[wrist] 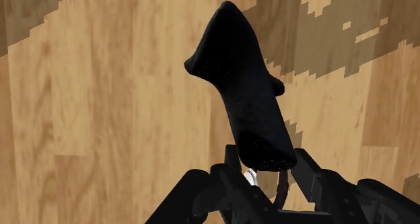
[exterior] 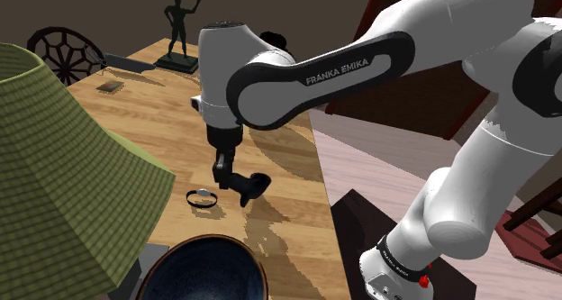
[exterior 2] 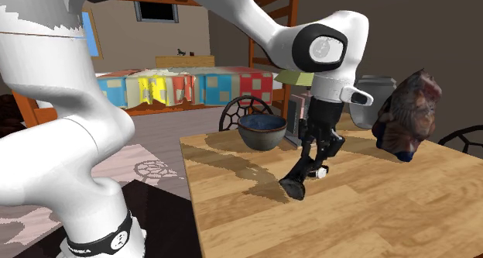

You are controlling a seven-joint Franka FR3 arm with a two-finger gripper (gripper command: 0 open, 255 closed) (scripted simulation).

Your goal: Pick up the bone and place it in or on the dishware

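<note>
The gripper was clamped on one end of the black bone, its fingers pressing either side. The bone stuck out beyond the fingertips, slanting down toward the wooden table just below the hand. Whether its far tip touched the wood could not be told. A small ring lay on the table beside the hand. The dark blue bowl stood near the hand, apart from the bone.
</note>
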